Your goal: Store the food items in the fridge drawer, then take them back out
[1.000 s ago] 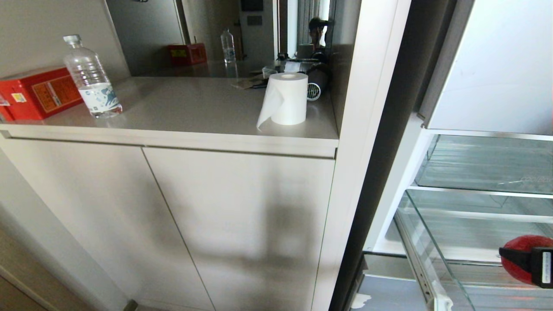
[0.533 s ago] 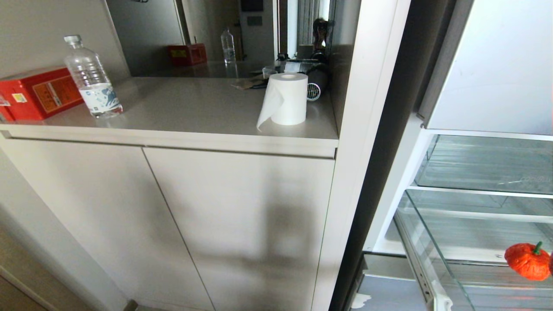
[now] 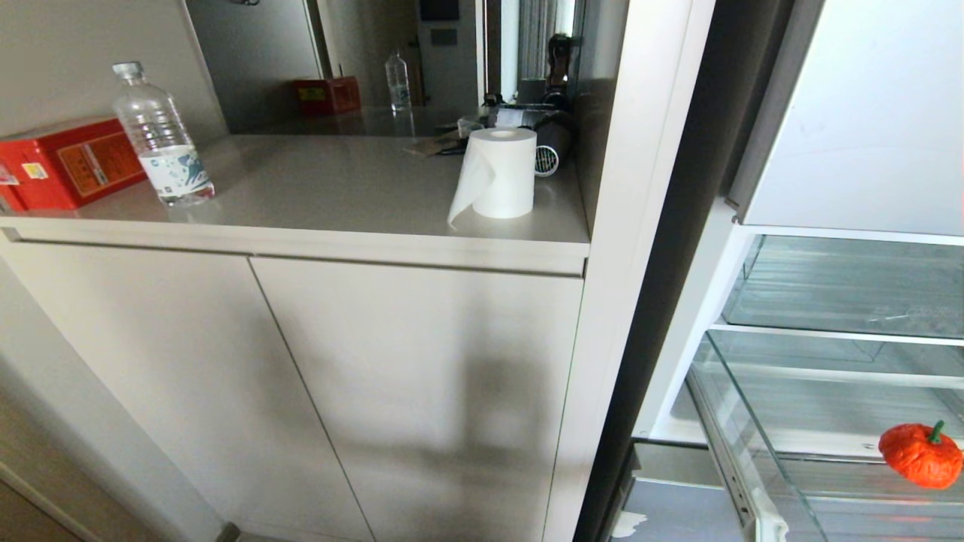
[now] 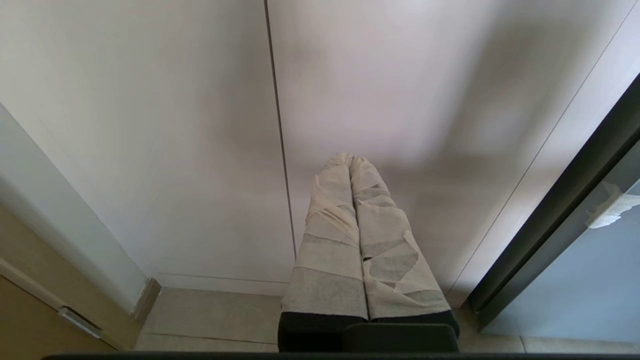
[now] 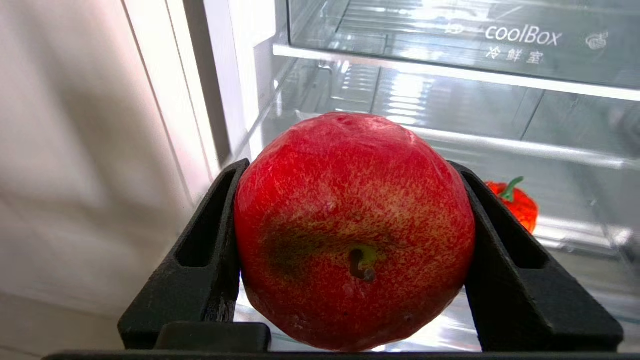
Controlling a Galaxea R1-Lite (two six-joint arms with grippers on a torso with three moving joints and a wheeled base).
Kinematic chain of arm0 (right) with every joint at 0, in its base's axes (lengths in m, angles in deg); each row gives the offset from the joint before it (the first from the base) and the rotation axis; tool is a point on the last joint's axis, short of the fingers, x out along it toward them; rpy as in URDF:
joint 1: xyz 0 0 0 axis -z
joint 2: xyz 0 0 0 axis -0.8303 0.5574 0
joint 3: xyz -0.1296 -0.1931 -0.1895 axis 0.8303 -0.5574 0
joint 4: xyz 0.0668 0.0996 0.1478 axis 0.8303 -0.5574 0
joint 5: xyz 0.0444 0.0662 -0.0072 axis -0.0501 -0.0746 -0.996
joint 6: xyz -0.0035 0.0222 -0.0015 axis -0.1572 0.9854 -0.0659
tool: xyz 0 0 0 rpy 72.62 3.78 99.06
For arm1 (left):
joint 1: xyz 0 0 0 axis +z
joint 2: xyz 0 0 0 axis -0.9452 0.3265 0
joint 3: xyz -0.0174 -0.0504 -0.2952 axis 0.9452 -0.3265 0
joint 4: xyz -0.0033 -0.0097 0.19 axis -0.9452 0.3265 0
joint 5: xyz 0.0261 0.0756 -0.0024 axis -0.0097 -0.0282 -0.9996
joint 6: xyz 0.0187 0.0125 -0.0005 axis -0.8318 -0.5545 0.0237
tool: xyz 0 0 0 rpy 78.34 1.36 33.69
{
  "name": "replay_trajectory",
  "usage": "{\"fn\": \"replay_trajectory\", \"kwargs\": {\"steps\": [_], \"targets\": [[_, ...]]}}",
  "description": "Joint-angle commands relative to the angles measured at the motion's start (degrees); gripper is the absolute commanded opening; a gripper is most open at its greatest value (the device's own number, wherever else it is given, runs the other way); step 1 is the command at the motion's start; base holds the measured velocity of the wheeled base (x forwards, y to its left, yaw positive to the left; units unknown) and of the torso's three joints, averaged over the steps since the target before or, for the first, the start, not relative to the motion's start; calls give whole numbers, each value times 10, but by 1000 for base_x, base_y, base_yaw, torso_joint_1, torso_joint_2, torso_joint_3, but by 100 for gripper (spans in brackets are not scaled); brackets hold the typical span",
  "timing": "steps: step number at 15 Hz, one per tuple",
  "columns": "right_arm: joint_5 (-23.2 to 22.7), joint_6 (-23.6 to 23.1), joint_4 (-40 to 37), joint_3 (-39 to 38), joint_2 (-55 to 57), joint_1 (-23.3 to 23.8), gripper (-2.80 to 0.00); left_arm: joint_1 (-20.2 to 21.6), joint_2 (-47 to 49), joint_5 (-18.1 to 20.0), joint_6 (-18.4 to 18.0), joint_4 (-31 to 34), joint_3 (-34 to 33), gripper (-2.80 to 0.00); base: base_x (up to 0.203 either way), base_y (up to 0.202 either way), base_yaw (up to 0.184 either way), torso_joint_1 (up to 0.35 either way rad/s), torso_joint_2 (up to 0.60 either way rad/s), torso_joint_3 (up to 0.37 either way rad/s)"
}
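Right hand [image 5: 350, 250] of mine is clamped on a red apple [image 5: 354, 230], held in front of the open fridge. Beyond it a lumpy orange-red fruit [image 3: 920, 454] with a green stem lies in the clear fridge drawer [image 3: 734, 444]. My left hand [image 4: 352, 200], fingers pressed together and empty, points at the cabinet door [image 4: 150, 125] beside the fridge.

Left gripper [image 4: 352, 161]: two long tapered fingers [image 4: 330, 240], wrapped in overlapping strips of off-white tape, torn at edges | finger bases: bare black, seated in a black block | Right gripper [image 5: 350, 235]: two matte black wedge-shaped fingers [image 5: 210, 250], rough-textured, each with a hollow triangular recess | right base: black crossbar
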Motion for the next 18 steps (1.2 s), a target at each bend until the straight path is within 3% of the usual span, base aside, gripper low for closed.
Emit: {"fn": "replay_trajectory", "kwargs": {"steps": [1,4,7,11,18], "targets": [[-1,-22,23,-45,-10,0,-280,0,0,0,0,0,0,-280,0,0,0,0,0,0],[1,-42,42,-96,-13,-2,-280,0,0,0,0,0,0,-280,0,0,0,0,0,0],[18,-61,-47,-95,-61,-48,-280,0,0,0,0,0,0,-280,0,0,0,0,0,0],[30,-76,-81,-95,-164,-48,-280,0,0,0,0,0,0,-280,0,0,0,0,0,0],[33,-89,-98,-95,-169,-45,-280,0,0,0,0,0,0,-280,0,0,0,0,0,0]]}}
